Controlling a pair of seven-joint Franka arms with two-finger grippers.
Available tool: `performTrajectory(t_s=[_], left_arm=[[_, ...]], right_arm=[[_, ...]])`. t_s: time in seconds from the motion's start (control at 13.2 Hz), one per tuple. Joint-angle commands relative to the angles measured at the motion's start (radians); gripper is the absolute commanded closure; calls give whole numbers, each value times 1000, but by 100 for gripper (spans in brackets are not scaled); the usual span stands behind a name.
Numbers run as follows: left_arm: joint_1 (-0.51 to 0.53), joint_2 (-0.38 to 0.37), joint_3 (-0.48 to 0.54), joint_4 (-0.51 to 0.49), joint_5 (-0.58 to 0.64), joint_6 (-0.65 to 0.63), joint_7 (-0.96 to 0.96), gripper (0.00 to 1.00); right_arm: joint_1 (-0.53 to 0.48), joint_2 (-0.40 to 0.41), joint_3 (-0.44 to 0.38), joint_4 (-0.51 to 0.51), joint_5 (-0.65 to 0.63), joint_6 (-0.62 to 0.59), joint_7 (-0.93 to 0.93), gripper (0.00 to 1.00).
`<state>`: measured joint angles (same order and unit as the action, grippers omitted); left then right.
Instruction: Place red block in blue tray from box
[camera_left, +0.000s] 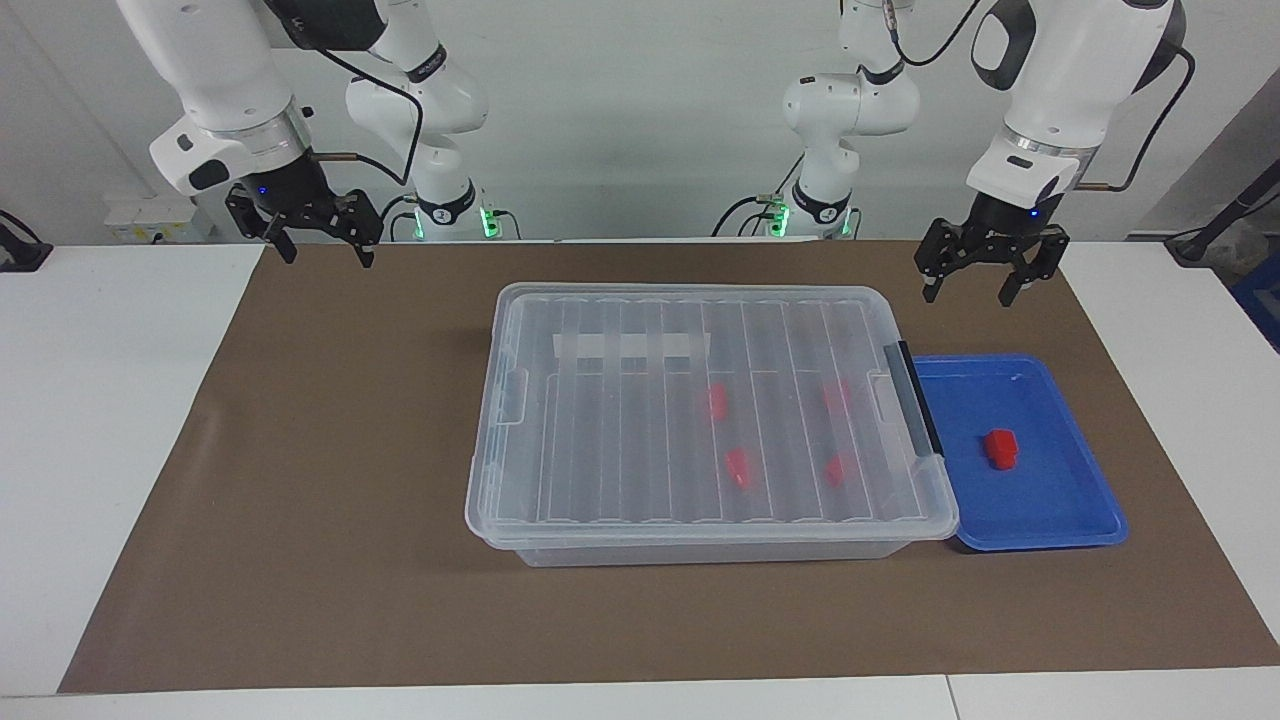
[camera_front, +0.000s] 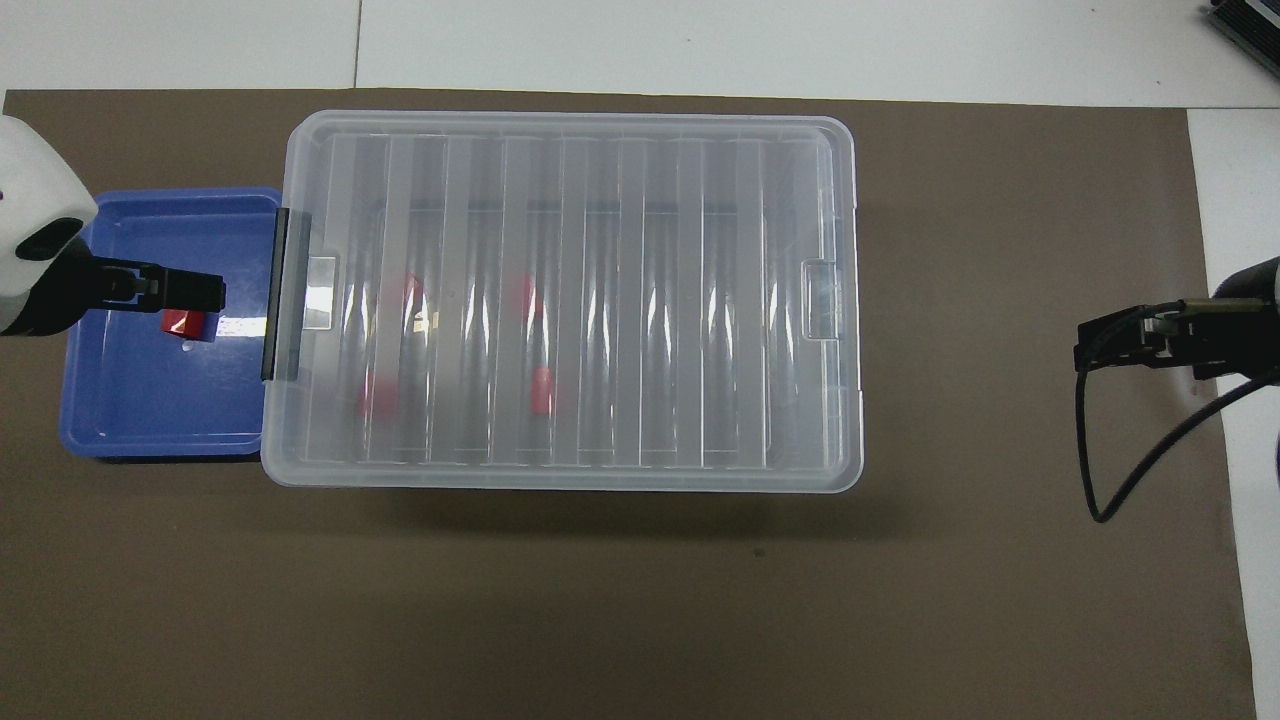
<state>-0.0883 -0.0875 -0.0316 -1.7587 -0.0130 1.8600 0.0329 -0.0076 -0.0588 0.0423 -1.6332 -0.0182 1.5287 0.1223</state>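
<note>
Red block (camera_left: 1000, 448) lies in blue tray (camera_left: 1040, 520), apart from rim. Tray touches latch end of box (camera_left: 520, 500), toward left arm's end of worktop (camera_left: 130, 450). Box lid on; four red blocks (camera_left: 738, 467) show through it. Left claw (camera_left: 971, 283) open, raised near tray. Right claw (camera_left: 322, 248) open, empty, waits over mat's edge.

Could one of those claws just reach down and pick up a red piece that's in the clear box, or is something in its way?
The ribbed lid is in the way: it covers the box, with four red blocks under it. One red block already lies in the blue tray. The left gripper and right gripper hang open, holding nothing.
</note>
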Motion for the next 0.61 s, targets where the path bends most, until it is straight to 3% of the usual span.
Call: performTrajectory(t_s=[0.0, 0.53], left_arm=[[27, -9, -24, -4, 1, 8, 4, 0], [27, -11, -21, -4, 1, 8, 5, 0]], right_arm=[[-5, -13, 5, -10, 18, -1, -4, 0], [-9, -1, 5, 13, 18, 8, 5, 0]])
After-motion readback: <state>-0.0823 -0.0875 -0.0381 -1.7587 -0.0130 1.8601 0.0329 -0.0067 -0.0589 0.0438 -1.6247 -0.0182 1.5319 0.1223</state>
